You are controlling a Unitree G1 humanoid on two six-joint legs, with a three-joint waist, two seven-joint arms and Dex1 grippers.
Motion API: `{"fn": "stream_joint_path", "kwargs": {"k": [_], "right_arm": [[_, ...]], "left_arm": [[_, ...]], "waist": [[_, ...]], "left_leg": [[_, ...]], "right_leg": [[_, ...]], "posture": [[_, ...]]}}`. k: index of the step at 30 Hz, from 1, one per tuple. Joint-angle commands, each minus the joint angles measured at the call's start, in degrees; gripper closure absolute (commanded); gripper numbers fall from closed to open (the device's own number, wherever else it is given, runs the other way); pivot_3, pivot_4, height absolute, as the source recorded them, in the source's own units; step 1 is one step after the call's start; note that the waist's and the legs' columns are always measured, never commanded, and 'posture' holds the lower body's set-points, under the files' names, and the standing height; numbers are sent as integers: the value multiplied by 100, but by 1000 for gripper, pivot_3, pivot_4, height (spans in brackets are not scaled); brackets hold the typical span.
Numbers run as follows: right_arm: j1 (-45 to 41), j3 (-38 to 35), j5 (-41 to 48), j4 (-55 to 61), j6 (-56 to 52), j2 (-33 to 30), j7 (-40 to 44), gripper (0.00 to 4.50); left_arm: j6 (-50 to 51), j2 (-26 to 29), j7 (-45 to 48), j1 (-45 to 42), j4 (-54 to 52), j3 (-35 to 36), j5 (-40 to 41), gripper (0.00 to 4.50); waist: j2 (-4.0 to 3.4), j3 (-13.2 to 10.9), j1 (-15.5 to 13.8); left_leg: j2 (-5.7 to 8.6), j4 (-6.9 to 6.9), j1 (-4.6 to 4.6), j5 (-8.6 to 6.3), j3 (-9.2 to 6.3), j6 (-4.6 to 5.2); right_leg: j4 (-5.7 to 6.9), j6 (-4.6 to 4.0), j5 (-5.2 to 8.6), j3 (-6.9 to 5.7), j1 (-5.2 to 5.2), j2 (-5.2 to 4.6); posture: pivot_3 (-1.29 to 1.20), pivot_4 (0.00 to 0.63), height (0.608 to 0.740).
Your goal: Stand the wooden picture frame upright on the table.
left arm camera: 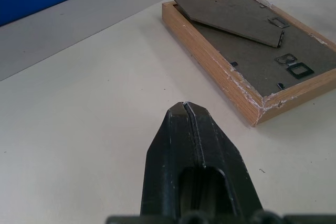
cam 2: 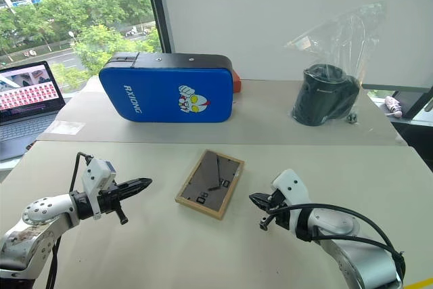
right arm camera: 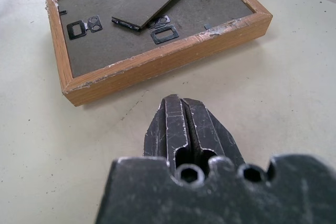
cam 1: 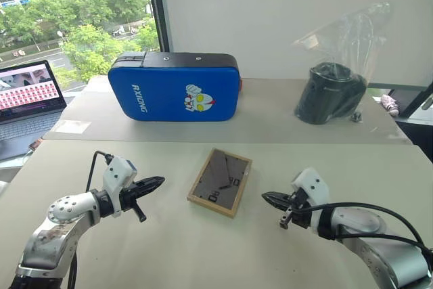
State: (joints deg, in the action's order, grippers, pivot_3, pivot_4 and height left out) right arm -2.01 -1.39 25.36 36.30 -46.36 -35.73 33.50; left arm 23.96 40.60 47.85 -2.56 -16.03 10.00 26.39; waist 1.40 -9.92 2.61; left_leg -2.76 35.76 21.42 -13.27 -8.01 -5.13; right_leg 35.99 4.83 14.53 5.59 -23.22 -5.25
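the table [cam 1: 169,248] carries the picture frame [cam 1: 220,182] lying face down at its middle, stand flat. the left gripper [cam 1: 157,183] and right gripper [cam 1: 268,198] flank it, apart, fingers pressed together. approach step; next, open and grasp an edge.

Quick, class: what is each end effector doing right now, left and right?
Left end effector: closed, holding nothing, short of the picture frame.
Right end effector: closed, holding nothing, also short of the frame.
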Motion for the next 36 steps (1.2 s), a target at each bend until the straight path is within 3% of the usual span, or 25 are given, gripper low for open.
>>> {"fn": "stream_joint_path", "kwargs": {"k": [1, 8, 12, 18, 27, 31, 36], "right_arm": [[-75, 78, -146, 80, 43, -37, -145, 4467], [-1141, 1669, -1403, -702, -271, 12, -735, 4467], [-1823, 2303, -1885, -1202, -377, 292, -861, 4467], [-2378, 2777, -2209, -1488, -329, 774, -797, 4467], [-2416, 2897, -2272, -1374, -336, 1053, -513, 4467], [-2318, 2923, -2217, -1185, -478, 1019, -380, 4467], [-2081, 2862, -2090, -825, -764, 831, -169, 4467]], "left_arm": [[-78, -69, -57, -240, 147, -127, -119, 4500], [-835, -403, -327, -1293, 1675, -1264, -1508, 4500], [-1472, -497, -343, -1605, 2308, -1759, -2164, 4500], [-1328, -646, 25, -1493, 1514, -2213, -2186, 4500], [-409, 319, 504, 37, -179, -1948, -1881, 4500], [-348, 474, 341, 294, -150, -1661, -1927, 4500], [-619, 451, 93, 3, 366, -1466, -2073, 4500]], "waist": [[0, 0, -1], [3, -1, 15], [3, -1, 35], [4, 1, 2], [-1, 2, 141], [-1, 2, 144], [-2, 2, 139]], "left_leg": [[0, 0, 0, 0, 0, 0], [1, 7, -3, 3, 0, -5], [0, 4, -4, 3, -2, -4], [1, 6, -9, 3, -2, -5], [-2, -3, -14, -3, -2, 6], [-3, -3, -17, -3, -2, 7], [-3, -3, -23, -3, -2, 7]], "right_leg": [[0, 0, 0, 0, 0, 0], [2, 0, -9, 0, 3, 1], [6, -44, -32, 0, -1, 3], [6, -42, -32, -1, 9, 2], [14, -47, -20, 0, 4, 2], [16, -28, -7, 0, 4, 2], [22, -16, 3, 0, 6, 3]], "posture": [[0, 150, 740], [0, 150, 740], [0, 150, 740], [0, 150, 740], [0, 150, 740], [0, 150, 740], [0, 150, 740]]}}
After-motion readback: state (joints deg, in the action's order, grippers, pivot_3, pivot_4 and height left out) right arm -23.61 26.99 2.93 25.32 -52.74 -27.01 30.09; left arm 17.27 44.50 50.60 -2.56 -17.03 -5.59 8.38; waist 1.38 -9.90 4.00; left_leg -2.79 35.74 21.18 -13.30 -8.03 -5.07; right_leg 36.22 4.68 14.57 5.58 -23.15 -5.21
